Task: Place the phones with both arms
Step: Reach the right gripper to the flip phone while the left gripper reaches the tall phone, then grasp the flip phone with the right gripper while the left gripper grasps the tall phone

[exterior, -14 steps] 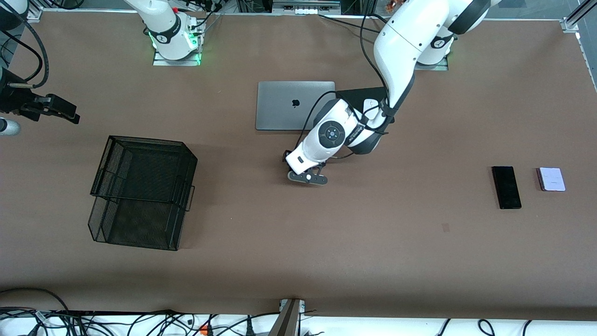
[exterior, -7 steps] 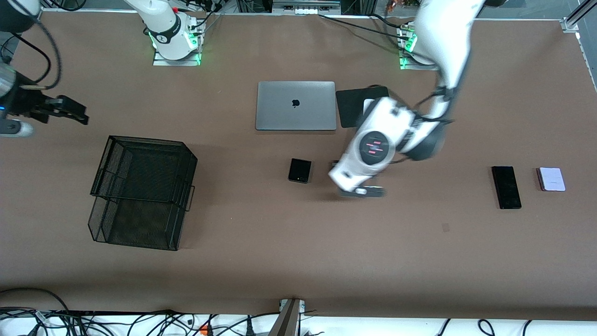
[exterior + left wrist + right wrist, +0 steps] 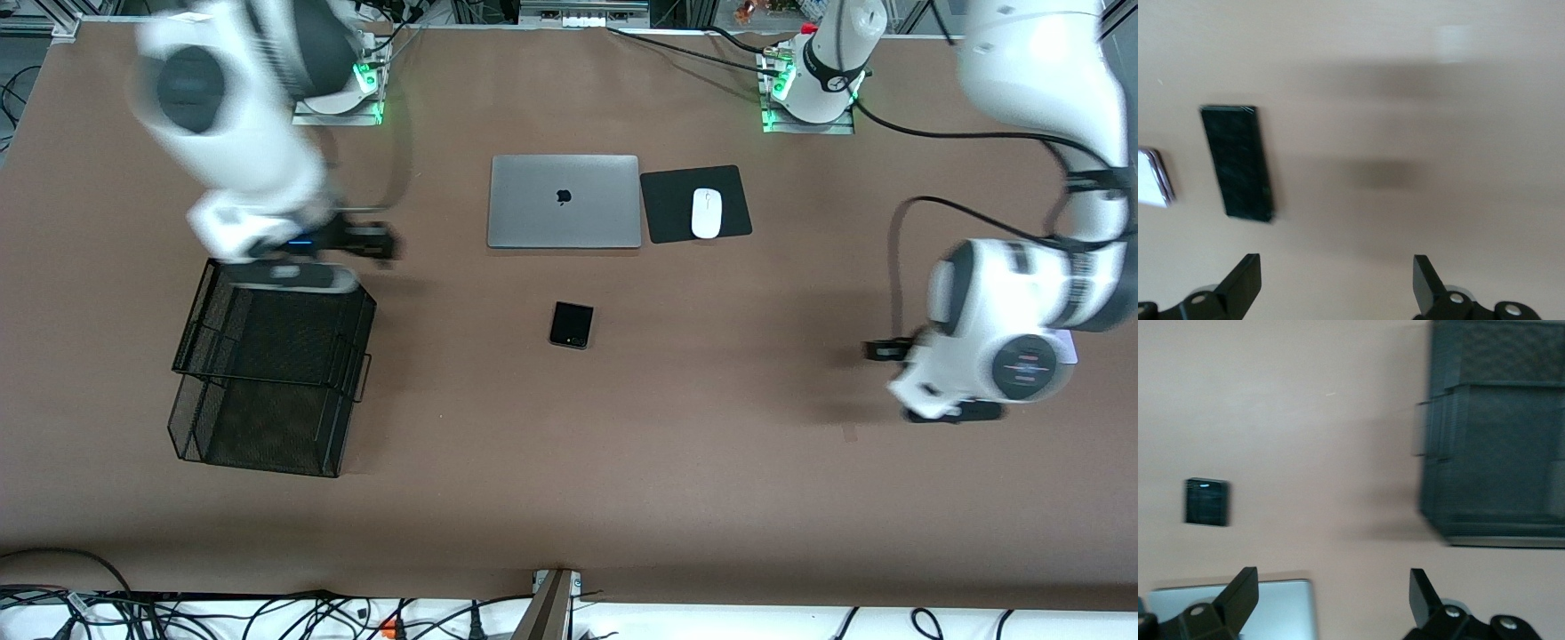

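**Both arms up over the table, jaws wide, nothing held**

I read the left gripper (image 3: 1335, 287) as wide open: in the left wrist view its two fingers (image 3: 1245, 283) stand far apart with only bare table between them. It hangs above the table at the left arm's end, over the spot where two phones lie. The long slim black phone (image 3: 1238, 162) lies flat on the table (image 3: 622, 462), and a corner of the pale lavender-white phone (image 3: 1151, 187) shows just beside it, apart from it. In the front view the left arm's wrist covers most of both.

The right gripper (image 3: 1331, 603) is also wide open and empty, its fingers well apart. From the front I see it (image 3: 378, 242) over the table beside the edge of the black wire basket (image 3: 267, 364) that lies farther from the front camera, at the right arm's end.

The small squarish black phone (image 3: 571, 324) lies flat by itself mid-table, nearer to the front camera than the closed grey laptop (image 3: 564, 201). Beside the laptop, toward the left arm's end, a white mouse (image 3: 706, 212) sits on a black mouse pad (image 3: 667, 209).
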